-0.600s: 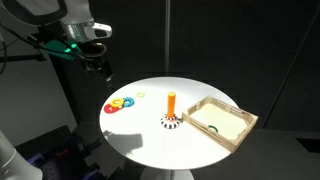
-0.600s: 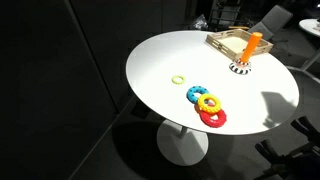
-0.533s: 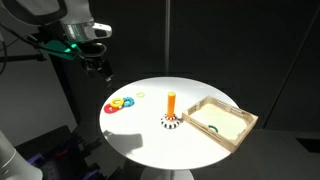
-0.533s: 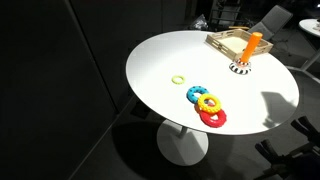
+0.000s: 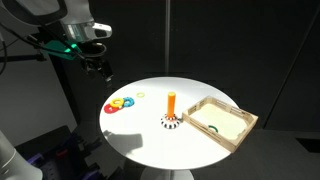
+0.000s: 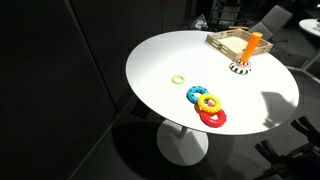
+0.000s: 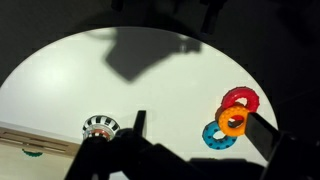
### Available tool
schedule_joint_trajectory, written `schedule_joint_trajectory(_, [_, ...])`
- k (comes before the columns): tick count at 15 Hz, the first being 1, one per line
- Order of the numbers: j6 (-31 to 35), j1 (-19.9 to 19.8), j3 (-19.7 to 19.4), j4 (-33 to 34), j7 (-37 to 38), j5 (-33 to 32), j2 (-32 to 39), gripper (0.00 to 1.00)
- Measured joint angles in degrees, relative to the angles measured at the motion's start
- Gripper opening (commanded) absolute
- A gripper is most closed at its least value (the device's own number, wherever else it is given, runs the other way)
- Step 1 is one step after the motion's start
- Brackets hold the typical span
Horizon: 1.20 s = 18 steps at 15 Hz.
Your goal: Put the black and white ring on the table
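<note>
The black and white ring (image 5: 170, 124) lies around the foot of an upright orange peg (image 5: 171, 102) on the round white table (image 5: 150, 140), beside the wooden tray. It also shows in the other exterior view (image 6: 241, 68) and in the wrist view (image 7: 99, 125). My gripper (image 5: 97, 66) hangs high above the table's far left edge, well away from the ring. In the wrist view its fingers (image 7: 200, 130) are spread open with nothing between them.
A light-wood tray (image 5: 222, 122) stands at the table's right side, with a small green item in it (image 7: 33, 152). Overlapping red, yellow and blue rings (image 5: 120, 104) lie near the left edge, with a thin green ring (image 5: 141, 95) close by. The surroundings are dark.
</note>
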Motion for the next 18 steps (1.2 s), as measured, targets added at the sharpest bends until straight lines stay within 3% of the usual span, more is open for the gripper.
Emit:
schedule_joint_trajectory(9, [0.9,0.0,0.27,1.99,0.85,0.0,2.54,1.0])
schedule_joint_trajectory(18, [11.88,-0.61,0.57,7.56,3.63,0.0,18.78,1.0])
